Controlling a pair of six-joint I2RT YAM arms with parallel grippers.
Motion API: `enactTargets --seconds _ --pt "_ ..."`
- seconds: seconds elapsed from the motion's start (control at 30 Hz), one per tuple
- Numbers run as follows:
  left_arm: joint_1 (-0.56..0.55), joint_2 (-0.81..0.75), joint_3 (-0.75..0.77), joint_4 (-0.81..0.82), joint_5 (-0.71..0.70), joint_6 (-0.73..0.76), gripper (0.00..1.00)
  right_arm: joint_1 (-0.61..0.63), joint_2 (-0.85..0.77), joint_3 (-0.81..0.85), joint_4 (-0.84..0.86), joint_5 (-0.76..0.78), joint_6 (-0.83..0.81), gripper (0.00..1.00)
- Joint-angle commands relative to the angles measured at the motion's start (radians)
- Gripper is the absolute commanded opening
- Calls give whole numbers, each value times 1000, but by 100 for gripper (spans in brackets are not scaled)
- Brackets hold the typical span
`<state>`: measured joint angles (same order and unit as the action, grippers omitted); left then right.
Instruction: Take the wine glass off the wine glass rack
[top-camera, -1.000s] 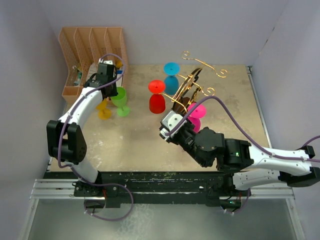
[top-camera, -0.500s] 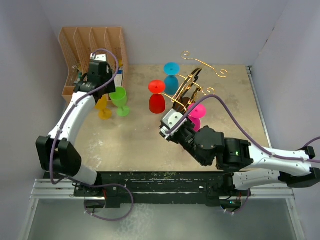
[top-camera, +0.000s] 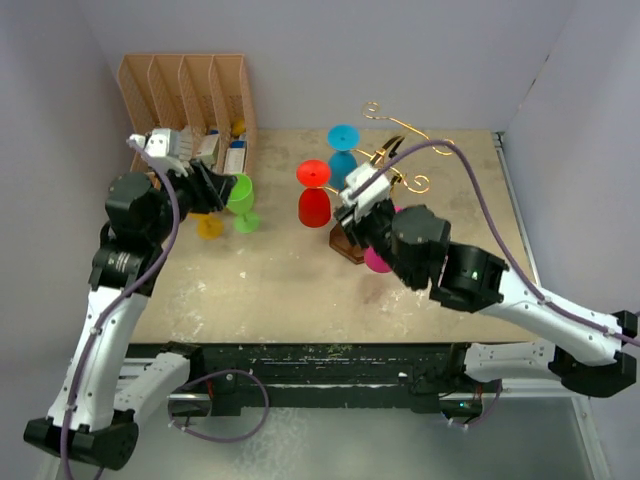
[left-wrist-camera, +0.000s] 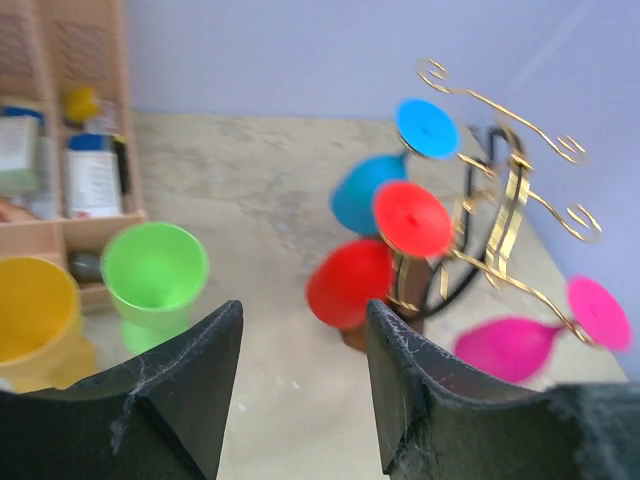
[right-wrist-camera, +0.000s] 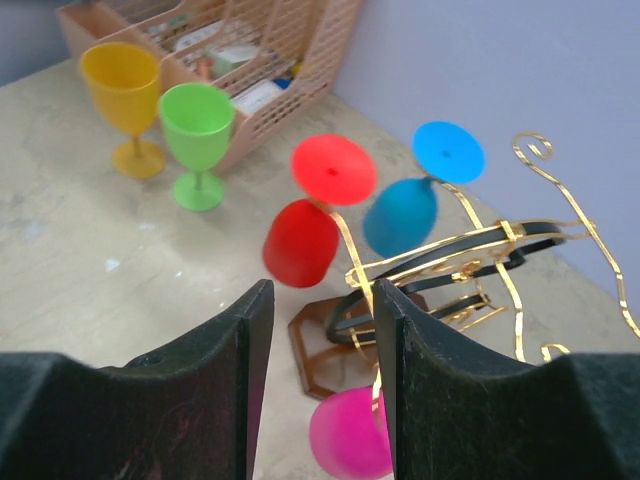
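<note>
The gold wire rack stands on its dark brown base at mid table. A red glass, a blue glass and a pink glass hang upside down from its arms. My right gripper is open and empty. It hovers over the rack's near side, with the base and pink glass between its fingers in the right wrist view. My left gripper is open and empty, raised beside the green glass. It faces the rack from the left.
A green glass and a yellow glass stand upright on the table in front of the tan slotted organizer. Grey walls close the left, back and right sides. The right arm hides most of the pink glass from above.
My left arm pulled back from the organizer and rose, and now faces the rack. My right gripper moved forward over the rack's base. No glass has moved.
</note>
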<state>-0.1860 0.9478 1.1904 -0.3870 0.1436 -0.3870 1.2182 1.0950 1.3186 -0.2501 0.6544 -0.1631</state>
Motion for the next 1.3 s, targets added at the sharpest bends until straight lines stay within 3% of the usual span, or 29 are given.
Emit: enactTargets --seconds 0.0,0.1,0.27,0.43,0.7,1.27 --pt "-3 -92 -157 83 277 -50 55 -202 49 181 -117 -148 185 47" --pt "-2 -165 -268 86 314 -31 55 -445 80 265 -195 -328 339 47" --pt "-3 -237 -357 65 333 -13 55 -852 54 197 -115 -812 583 46" --pt "-3 -238 -336 19 321 14 55 -1061 -8 -53 98 -1180 834 39" --pt "-3 -243 -340 1 338 18 55 -1168 -217 -355 114 -1239 988 42" --pt "-3 -263 -345 -16 340 13 55 -1169 -329 -372 -107 -1096 946 43"
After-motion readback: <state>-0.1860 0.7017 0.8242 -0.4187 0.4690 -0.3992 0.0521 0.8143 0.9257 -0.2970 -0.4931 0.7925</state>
